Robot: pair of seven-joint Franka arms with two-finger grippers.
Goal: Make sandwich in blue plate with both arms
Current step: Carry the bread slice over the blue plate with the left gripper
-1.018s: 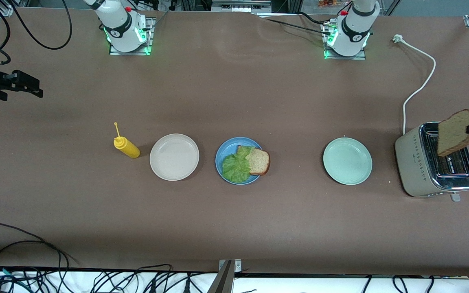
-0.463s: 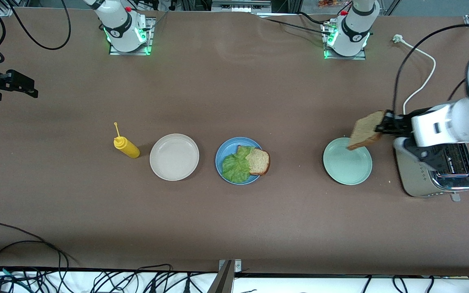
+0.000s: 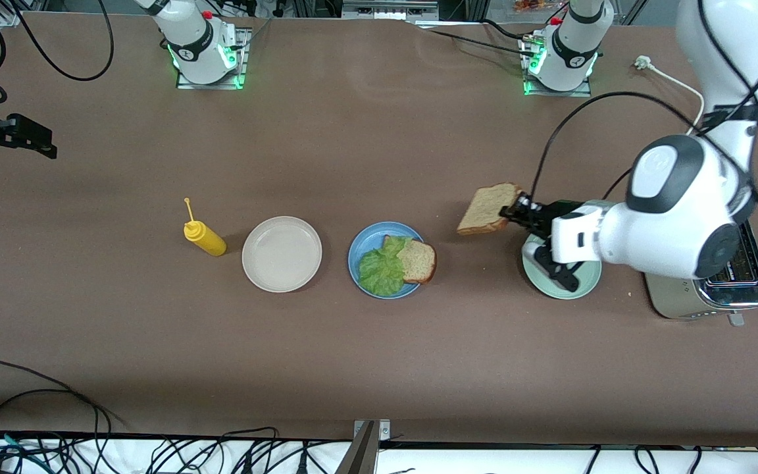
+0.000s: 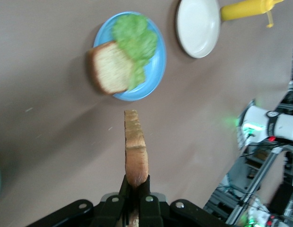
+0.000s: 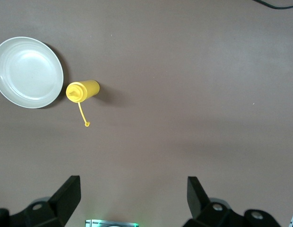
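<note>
Bread slice point(image 3: 487, 209) hangs pinched in the left claw point(image 3: 509, 212) above the surface between blue plate point(image 3: 360, 249) and mint plate point(image 3: 566, 288). Right claw point(image 3: 20, 135) waits spread wide at the right arm's end.

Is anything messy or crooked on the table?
A bit: on the blue plate, the bread sits off-centre, its edge overhanging the rim, with the lettuce bunched beside it. Nothing looks spilled or broken.

Bread slice carried from toaster toward blue plate

The left gripper point(image 3: 509, 212) has swung its bread slice point(image 3: 485, 209) off the toaster point(image 3: 741, 289), now at the blue plate's point(image 3: 357, 253) two o'clock.
</note>
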